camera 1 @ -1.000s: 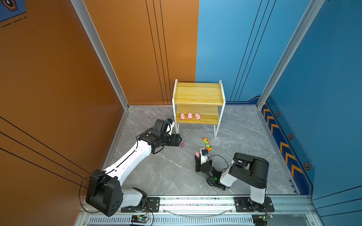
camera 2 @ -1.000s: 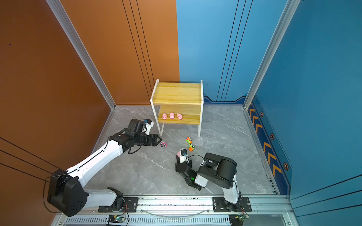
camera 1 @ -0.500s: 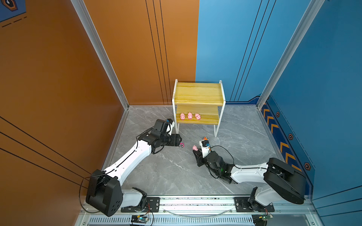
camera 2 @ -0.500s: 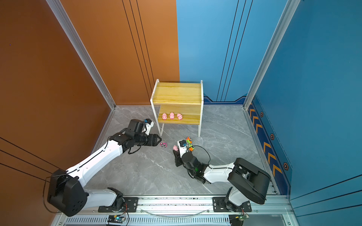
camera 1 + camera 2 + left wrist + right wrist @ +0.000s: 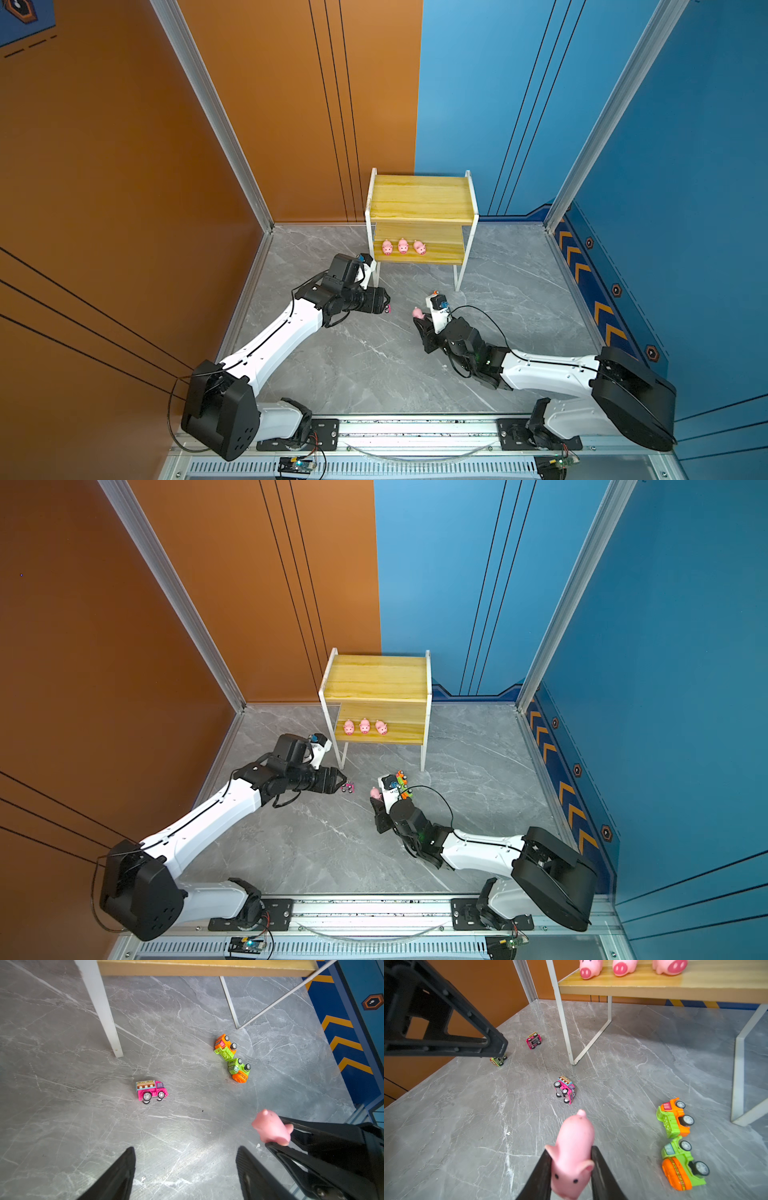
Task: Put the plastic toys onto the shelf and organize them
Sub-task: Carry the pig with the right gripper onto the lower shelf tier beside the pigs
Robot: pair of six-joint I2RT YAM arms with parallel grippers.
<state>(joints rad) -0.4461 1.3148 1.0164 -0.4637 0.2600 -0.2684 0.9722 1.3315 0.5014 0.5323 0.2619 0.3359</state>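
Pink pig (image 5: 572, 1157), yellow-and-white shelf (image 5: 422, 199), grey white-veined floor (image 5: 374, 365)

A two-tier shelf (image 5: 422, 199) with a white frame and yellow boards stands on the grey marbled floor (image 5: 357, 365) against the back walls. Three pink pigs (image 5: 402, 246) sit in a row on the left part of its lower board, and the top board is bare. The left gripper (image 5: 385, 300) points right, low over the floor, its tip just beside a small pink toy car (image 5: 388, 308). Near it, in front of the shelf, the right gripper (image 5: 420, 322) holds a fourth pink pig (image 5: 417, 312) at its tip. A scrap of an orange toy (image 5: 435, 292) shows just behind that arm's wrist.
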